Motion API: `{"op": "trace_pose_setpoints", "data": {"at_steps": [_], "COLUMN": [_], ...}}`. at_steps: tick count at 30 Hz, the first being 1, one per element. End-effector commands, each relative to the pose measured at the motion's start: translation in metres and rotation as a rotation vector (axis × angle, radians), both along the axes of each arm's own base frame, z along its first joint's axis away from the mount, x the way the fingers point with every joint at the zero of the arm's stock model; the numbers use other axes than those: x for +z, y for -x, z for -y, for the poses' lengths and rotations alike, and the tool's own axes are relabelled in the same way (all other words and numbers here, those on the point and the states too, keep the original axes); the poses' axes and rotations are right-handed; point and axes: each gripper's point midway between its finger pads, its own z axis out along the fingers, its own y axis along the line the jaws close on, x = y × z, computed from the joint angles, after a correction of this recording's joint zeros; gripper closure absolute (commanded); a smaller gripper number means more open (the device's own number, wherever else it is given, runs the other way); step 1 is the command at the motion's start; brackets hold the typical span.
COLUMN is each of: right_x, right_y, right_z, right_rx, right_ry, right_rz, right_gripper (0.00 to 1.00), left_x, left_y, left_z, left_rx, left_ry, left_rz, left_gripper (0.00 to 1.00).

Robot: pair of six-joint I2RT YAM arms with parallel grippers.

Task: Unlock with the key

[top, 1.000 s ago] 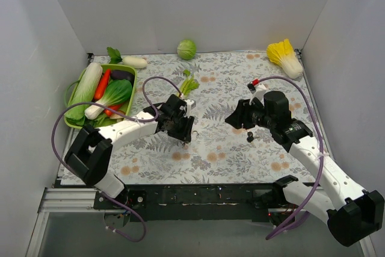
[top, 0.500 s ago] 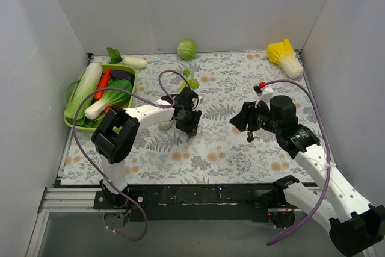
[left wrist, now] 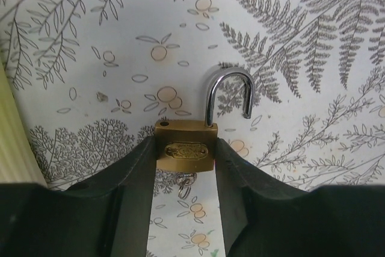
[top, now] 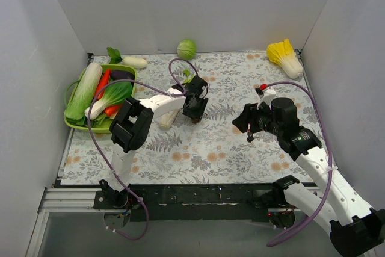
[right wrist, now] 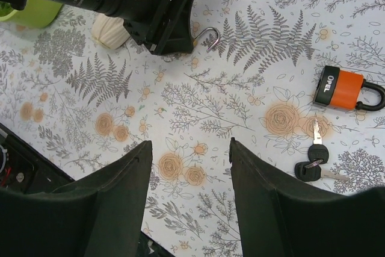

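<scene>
My left gripper (left wrist: 185, 148) is shut on the small brass padlock (left wrist: 183, 145), gripping its body from both sides just above the floral mat. The silvery shackle (left wrist: 228, 94) stands open. A small silvery ring (left wrist: 183, 186) hangs under the padlock's body. In the top view this gripper (top: 195, 106) is at the mat's centre. My right gripper (right wrist: 190, 148) is open and empty above the mat, right of centre in the top view (top: 243, 123). The black-headed keys (right wrist: 313, 162) lie on the mat to its right, next to the orange-and-black padlock (right wrist: 340, 88).
A green basket (top: 71, 121) of vegetables stands at the left. A bunch of celery lies under the left arm. A green cabbage (top: 186, 49) and a yellow cabbage (top: 286, 57) lie by the back wall. Grey walls enclose three sides.
My left gripper has moved back and to the right across the mat. My right gripper has shifted slightly right.
</scene>
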Motion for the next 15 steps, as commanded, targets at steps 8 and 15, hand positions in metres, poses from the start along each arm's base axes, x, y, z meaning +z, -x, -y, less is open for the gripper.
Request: {"op": "trace_pose_setpoints", "data": {"at_steps": [8,15], "right_x": [-0.005,-0.007], "right_y": [-0.001,-0.002], "right_z": [0.006,0.005], "right_rx": [-0.024,-0.020], "right_ry": [0.014,0.012], "right_rz": [0.010,0.000], "right_gripper": [0.38,0.37], "left_x": [-0.003,0.013], "left_y": [-0.023,-0.030], "left_z": [-0.003,0.000], "left_rx": [0.016,0.014], "left_ry": [-0.048,-0.024], "left_rz": [0.041,0.088], "left_gripper": [0.71,0.33]}}
